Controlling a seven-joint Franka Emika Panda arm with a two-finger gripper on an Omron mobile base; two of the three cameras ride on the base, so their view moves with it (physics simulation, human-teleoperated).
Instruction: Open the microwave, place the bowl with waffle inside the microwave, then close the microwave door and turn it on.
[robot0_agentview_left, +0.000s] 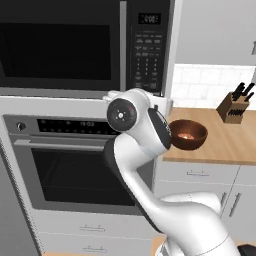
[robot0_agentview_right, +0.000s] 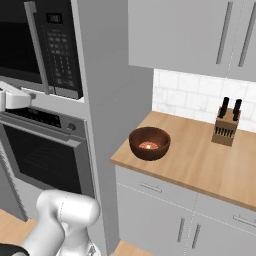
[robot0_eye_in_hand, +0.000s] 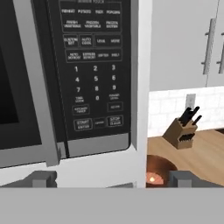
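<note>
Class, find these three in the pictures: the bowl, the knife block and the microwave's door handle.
bowl (robot0_agentview_right: 150, 143): right base view, on its front outer wall.
knife block (robot0_agentview_right: 224, 129): right base view, on its wooden front face.
door handle (robot0_eye_in_hand: 37, 83): hand view, on the middle of the vertical bar.

My views are evenly and softly lit, rendered with no hard shadows, and all three look slightly soft and low in detail. The microwave door (robot0_agentview_left: 55, 50) glass stays flat black without glare. The bowl (robot0_agentview_right: 149, 143) carries a faint sheen on its rim.
</note>
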